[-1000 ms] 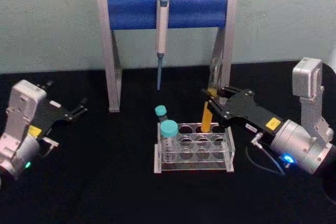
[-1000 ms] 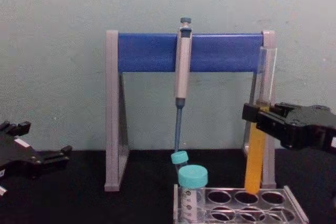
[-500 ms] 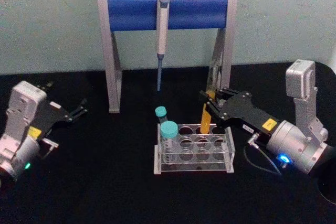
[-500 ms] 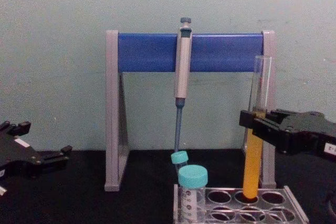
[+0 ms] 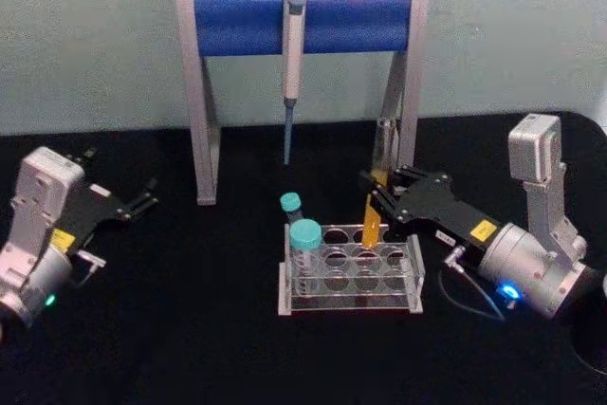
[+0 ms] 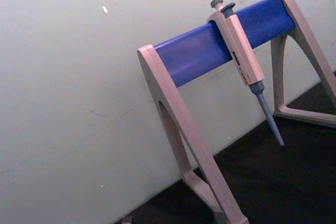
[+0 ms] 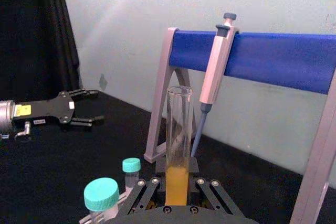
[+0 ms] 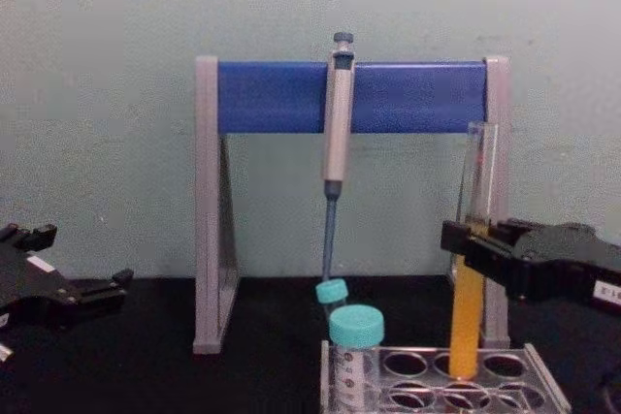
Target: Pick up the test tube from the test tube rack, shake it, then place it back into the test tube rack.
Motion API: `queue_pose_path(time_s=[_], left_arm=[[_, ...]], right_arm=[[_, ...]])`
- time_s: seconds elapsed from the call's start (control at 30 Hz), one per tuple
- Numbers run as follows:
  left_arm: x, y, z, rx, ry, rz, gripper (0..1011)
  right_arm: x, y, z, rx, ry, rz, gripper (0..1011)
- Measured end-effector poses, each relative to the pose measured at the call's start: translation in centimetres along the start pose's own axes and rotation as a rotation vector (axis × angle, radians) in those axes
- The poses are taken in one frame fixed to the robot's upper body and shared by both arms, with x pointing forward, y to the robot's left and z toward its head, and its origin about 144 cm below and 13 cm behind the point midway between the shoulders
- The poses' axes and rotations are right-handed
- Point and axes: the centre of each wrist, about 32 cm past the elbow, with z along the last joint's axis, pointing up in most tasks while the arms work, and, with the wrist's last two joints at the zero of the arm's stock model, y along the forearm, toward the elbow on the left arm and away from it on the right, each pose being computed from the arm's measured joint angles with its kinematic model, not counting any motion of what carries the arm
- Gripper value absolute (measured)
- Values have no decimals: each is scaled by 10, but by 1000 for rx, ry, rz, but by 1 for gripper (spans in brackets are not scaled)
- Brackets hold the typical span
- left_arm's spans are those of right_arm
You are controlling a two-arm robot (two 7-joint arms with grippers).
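My right pincer, centre-right, clamps the tall clear glass tube of orange liquid, now lower in the back row of the clear plastic rack near two teal-capped tubes; my left pincer idles open far left.

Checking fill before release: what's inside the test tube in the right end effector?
Orange-yellow liquid in the lower part of the test tube; clear glass above, mouth uncapped. The right end effector, shut on it, covers a band of the liquid.
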Motion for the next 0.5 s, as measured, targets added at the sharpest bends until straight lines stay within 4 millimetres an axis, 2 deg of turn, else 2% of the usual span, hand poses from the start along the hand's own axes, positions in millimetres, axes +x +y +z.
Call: queue_pose_path(time_s=[0.5], left_arm=[[0,0,0,0,0,0,1001]], right_arm=[[-1,0,-12,-35,7,-3,229]])
